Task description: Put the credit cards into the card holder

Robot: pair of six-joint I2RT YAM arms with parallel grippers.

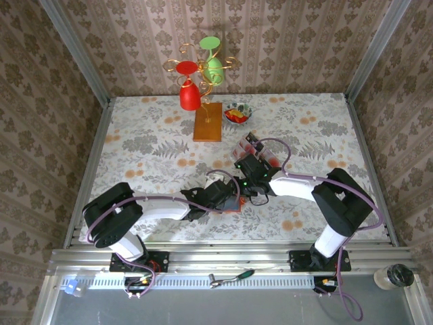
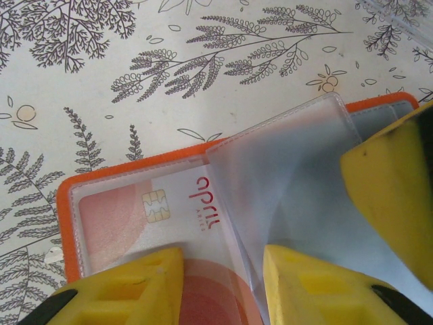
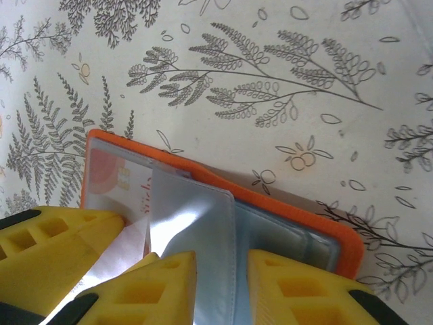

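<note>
The card holder [image 1: 233,206] lies open on the patterned table [image 1: 149,135], just below the middle of the top view, where the two arms meet over it. From the left wrist, its orange rim runs along the 9 o'clock side, and a pale card [image 2: 135,210] with red blotches and a chip sits flat inside a clear sleeve. A second clear leaf [image 2: 291,176] is lifted toward 2 o'clock. The left gripper [image 2: 222,271] comes in from 6 o'clock with its jaws standing apart, clamping nothing, and the leaf's edge runs down into the gap. One of the right gripper's fingers [image 2: 396,196] shows at 3 o'clock. From the right wrist, the right gripper [image 3: 222,267] also has its jaws parted, straddling the leaf's free edge; I cannot tell whether either pad touches it. Seen from above, a clear tray [image 1: 265,154] holding more cards [image 1: 252,142] sits at 1 o'clock of the holder, close by.
</note>
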